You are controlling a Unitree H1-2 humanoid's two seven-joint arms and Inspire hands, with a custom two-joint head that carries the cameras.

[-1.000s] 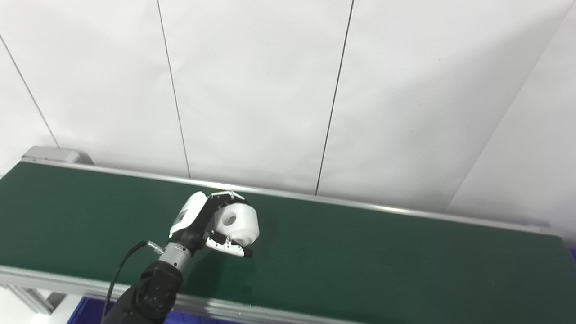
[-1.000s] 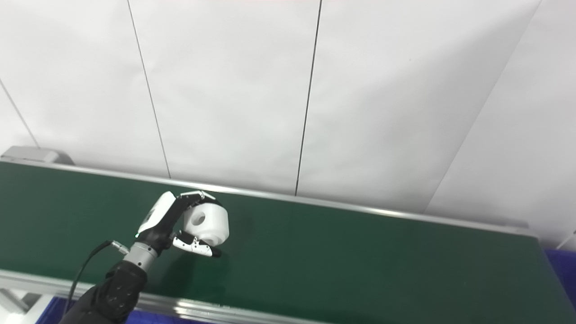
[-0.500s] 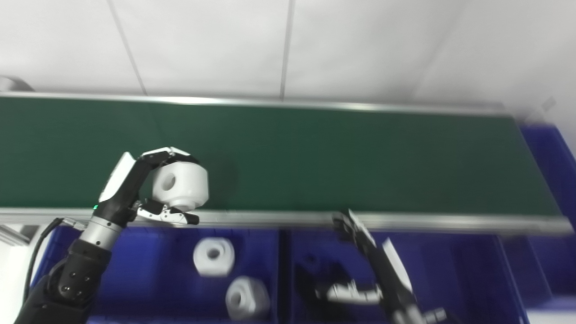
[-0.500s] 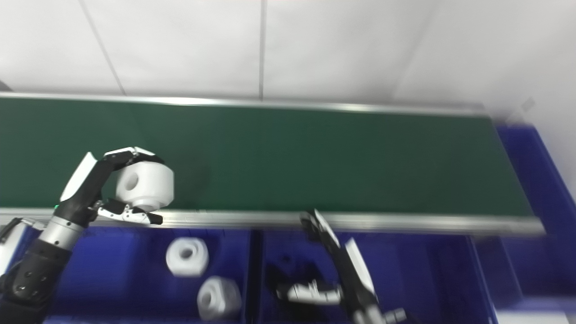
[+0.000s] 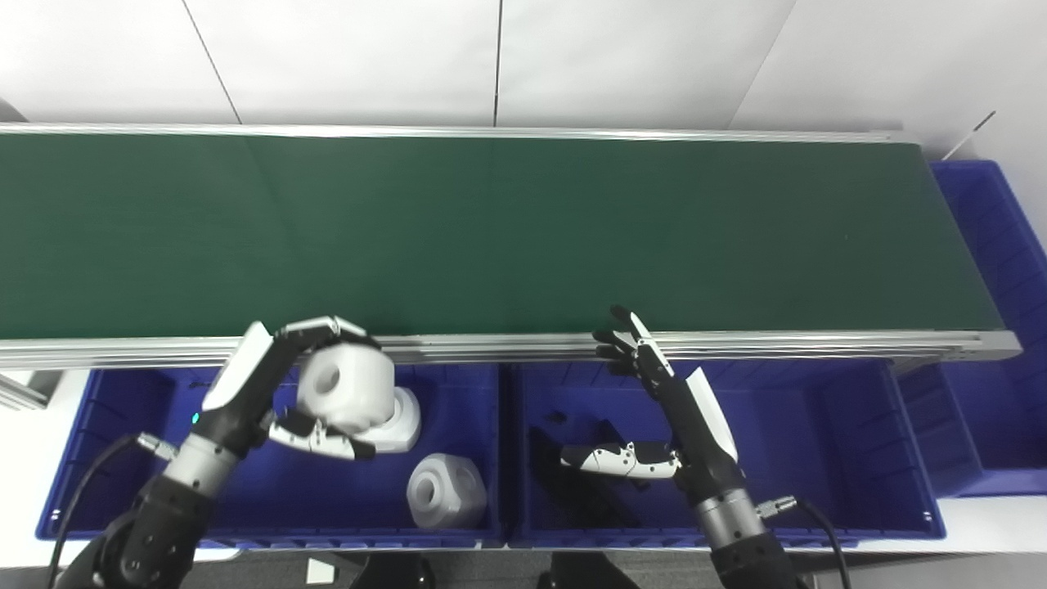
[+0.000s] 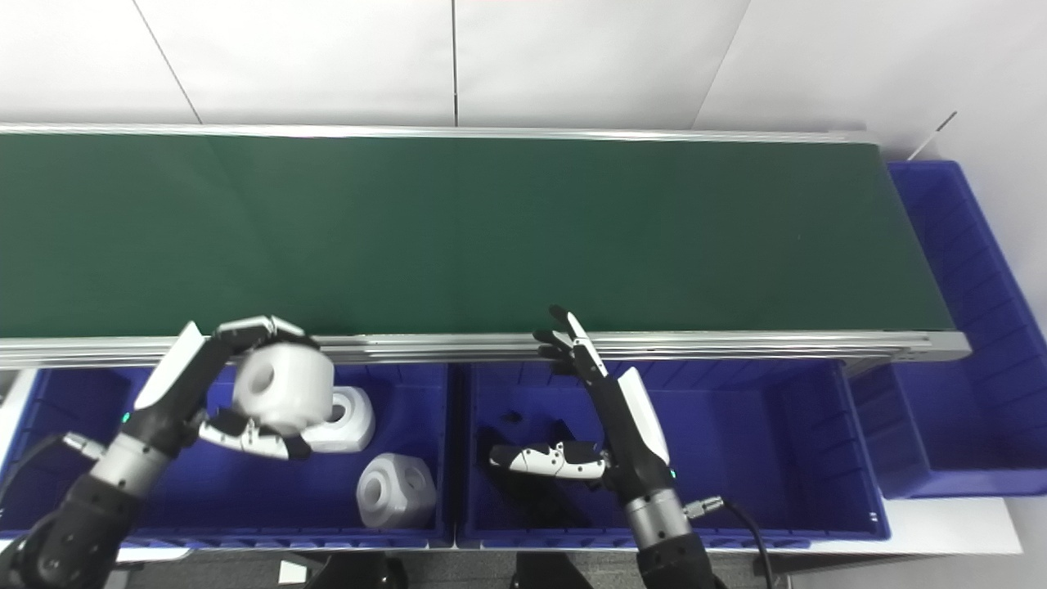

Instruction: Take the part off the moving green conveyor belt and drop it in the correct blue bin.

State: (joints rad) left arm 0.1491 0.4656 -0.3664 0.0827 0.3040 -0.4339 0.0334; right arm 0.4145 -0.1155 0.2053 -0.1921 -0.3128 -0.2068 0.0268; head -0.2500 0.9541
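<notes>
Fig.: I've got the part [image 5: 347,395] in the left hand [image 5: 282,393], held over the left blue bin [image 5: 90,409], off the conveyor belt [image 5: 491,229].

L hand's fingers [image 5: 323,329] wrap over the top, thumb under; the part's bore faces left toward the palm, so its axis runs approx. left-right. It hangs just left of two similar white parts [image 5: 446,489] lying in that bin, so I judge the release is a straight drop w/ no sideways travel needed. R hand [image 5: 671,425] is empty, fingers spread, over the middle blue bin [image 5: 818,442]; far from the part, not needed.
</notes>
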